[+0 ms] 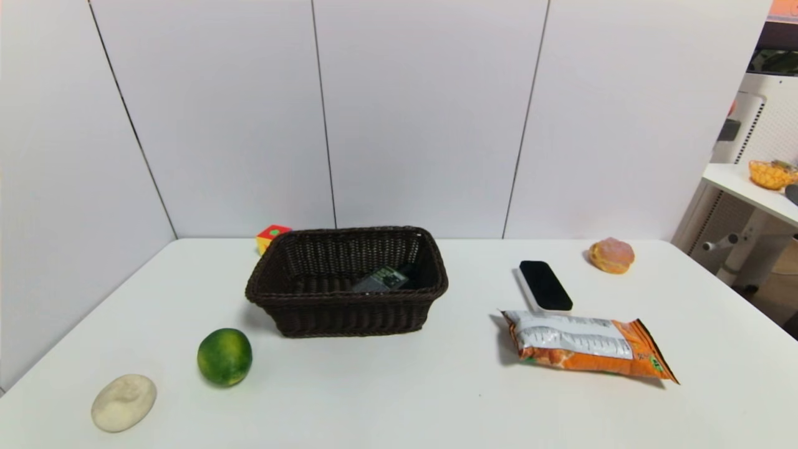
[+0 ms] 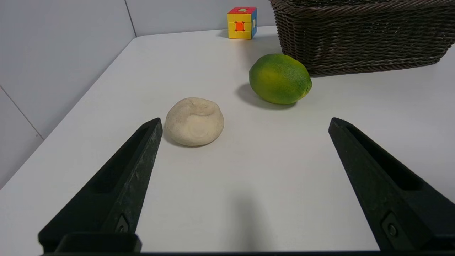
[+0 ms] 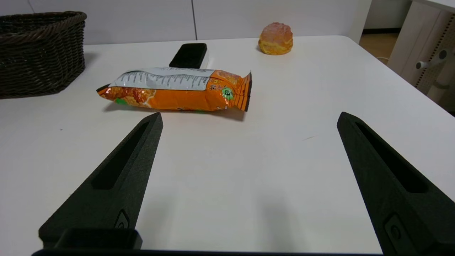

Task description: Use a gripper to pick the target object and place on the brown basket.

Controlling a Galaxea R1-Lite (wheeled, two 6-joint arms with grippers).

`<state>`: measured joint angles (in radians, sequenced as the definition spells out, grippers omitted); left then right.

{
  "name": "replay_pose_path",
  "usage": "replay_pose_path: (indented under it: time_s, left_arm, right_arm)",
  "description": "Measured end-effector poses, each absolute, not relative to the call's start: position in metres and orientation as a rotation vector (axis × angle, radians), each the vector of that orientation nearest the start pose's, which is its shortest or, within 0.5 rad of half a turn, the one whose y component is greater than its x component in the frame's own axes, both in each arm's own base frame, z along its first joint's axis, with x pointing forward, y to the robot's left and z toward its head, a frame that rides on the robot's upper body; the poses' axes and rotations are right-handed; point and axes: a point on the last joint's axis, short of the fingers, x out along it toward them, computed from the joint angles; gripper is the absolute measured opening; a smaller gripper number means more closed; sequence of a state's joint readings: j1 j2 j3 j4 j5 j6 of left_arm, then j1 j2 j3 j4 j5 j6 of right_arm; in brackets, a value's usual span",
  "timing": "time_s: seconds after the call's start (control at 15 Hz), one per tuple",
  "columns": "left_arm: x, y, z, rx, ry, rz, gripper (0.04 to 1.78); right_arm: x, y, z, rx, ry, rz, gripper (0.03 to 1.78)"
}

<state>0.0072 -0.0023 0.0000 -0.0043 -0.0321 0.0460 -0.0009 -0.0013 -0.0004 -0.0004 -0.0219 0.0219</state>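
The small dark grey bottle [image 1: 381, 280] with a greenish-white label lies on its side inside the brown wicker basket [image 1: 299, 296] at the table's middle. The basket also shows in the left wrist view [image 2: 355, 42] and in the right wrist view [image 3: 39, 60]. Neither arm shows in the head view. My left gripper [image 2: 245, 122] is open and empty, low over the table's near left, short of a pale stone and a lime. My right gripper [image 3: 249, 117] is open and empty, low over the near right, short of a snack bag.
A pale stone [image 1: 123, 402] and a green lime [image 1: 224, 356] lie at the near left. A multicoloured cube [image 1: 272, 237] sits behind the basket. A black slab [image 1: 545, 285], an orange snack bag [image 1: 586, 345] and a bun [image 1: 611, 254] lie on the right.
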Motion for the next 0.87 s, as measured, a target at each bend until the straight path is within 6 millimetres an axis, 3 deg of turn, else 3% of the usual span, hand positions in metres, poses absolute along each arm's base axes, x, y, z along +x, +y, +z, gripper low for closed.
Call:
replay_pose_path:
  time_s: [0.87]
  left_arm:
    - [-0.0230,-0.0009,0.0759,0.046,-0.007,-0.025,1.69]
  right_arm:
    - [-0.0230,-0.0006,0.0756,0.019,-0.002,-0.028,1.69]
